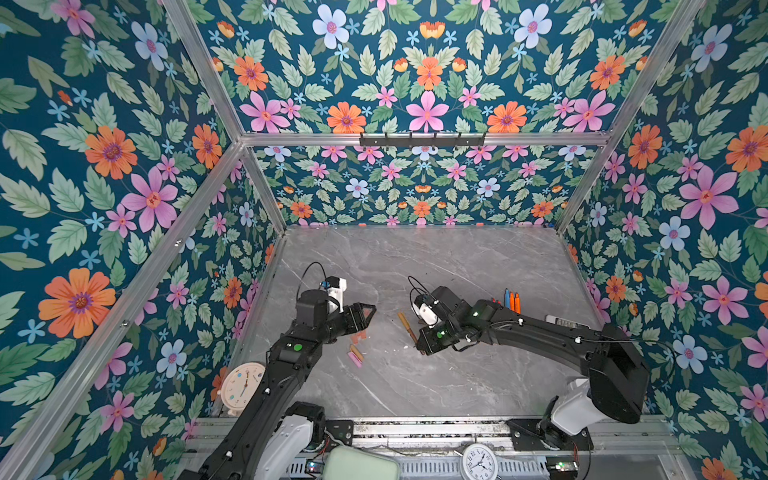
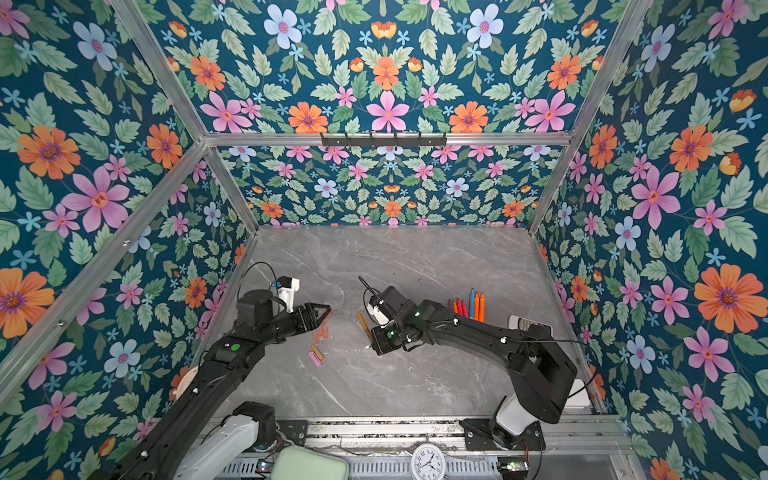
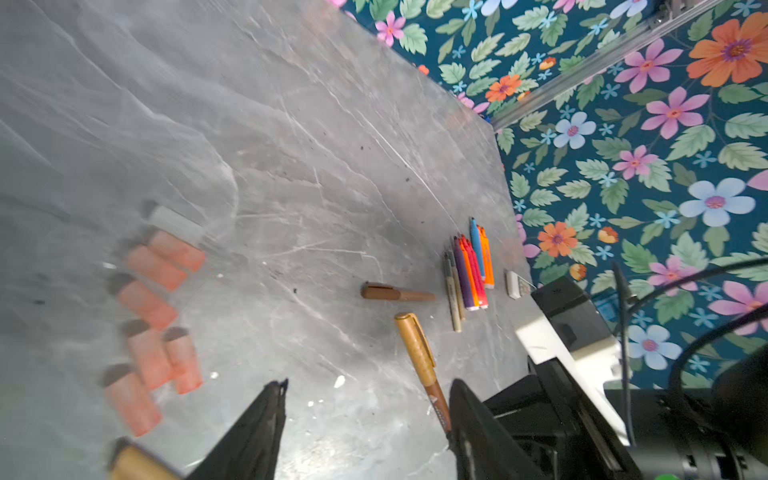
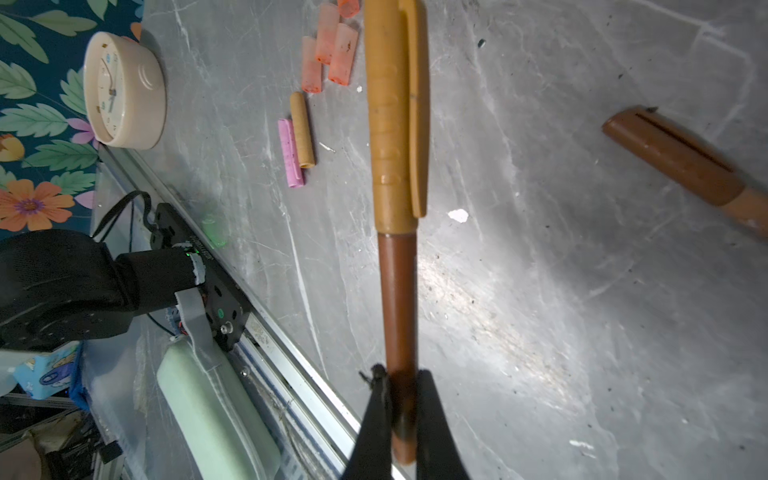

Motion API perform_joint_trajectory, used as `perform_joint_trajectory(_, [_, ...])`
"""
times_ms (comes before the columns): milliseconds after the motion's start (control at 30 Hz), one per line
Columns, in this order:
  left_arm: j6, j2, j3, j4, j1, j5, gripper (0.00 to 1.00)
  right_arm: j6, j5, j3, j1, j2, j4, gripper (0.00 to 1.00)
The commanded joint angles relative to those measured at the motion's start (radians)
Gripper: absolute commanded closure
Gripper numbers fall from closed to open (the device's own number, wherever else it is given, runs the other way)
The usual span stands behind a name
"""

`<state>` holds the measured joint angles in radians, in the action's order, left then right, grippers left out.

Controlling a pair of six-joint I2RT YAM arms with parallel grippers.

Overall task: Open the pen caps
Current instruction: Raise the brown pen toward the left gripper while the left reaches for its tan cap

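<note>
Two grippers meet over the table (image 1: 415, 386). The right gripper (image 4: 401, 372) is clamped on the brown barrel of a pen (image 4: 397, 291). The pen's long axis runs straight out from its jaws, with the gold cap (image 4: 390, 124) outermost and aimed leftward. The left gripper (image 3: 370, 384), jaws apart and empty, hangs near that cap without touching it, so the pull likely falls to it. No container shows. Loose caps (image 3: 153, 291) lie beside the left gripper, and other pens (image 3: 469, 274) sit bundled behind the right arm.

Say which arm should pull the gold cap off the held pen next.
Left. The right tool grips the pen by its brown barrel; the left tool is open, empty and faces the gold cap.
</note>
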<state>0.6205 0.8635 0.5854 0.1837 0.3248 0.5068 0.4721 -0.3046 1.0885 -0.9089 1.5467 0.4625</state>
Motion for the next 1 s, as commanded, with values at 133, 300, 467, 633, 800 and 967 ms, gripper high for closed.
perform_joint_trajectory(133, [0.174,0.155,-0.033,-0.379,0.17,-0.056,0.35,0.066,0.001,-0.067,-0.016,-0.075,-0.071,1.0])
perform_joint_trajectory(300, [0.192,0.245,-0.025,-0.444,0.186,-0.055,0.36,0.091,-0.014,-0.11,-0.016,-0.143,-0.087,1.0])
perform_joint_trajectory(467, [0.243,0.307,-0.047,-0.538,0.212,-0.034,0.37,0.104,-0.05,-0.133,-0.017,-0.183,-0.114,1.0])
perform_joint_trajectory(633, [0.291,0.35,-0.06,-0.629,0.245,0.0,0.38,0.115,-0.05,-0.141,-0.017,-0.19,-0.131,1.0])
perform_joint_trajectory(800, [0.32,0.343,-0.068,-0.68,0.257,0.027,0.39,0.106,-0.031,-0.125,-0.018,-0.2,-0.111,1.0])
perform_joint_trajectory(967, [0.344,0.338,-0.085,-0.721,0.272,0.06,0.43,0.086,0.009,-0.089,-0.018,-0.195,-0.062,1.0])
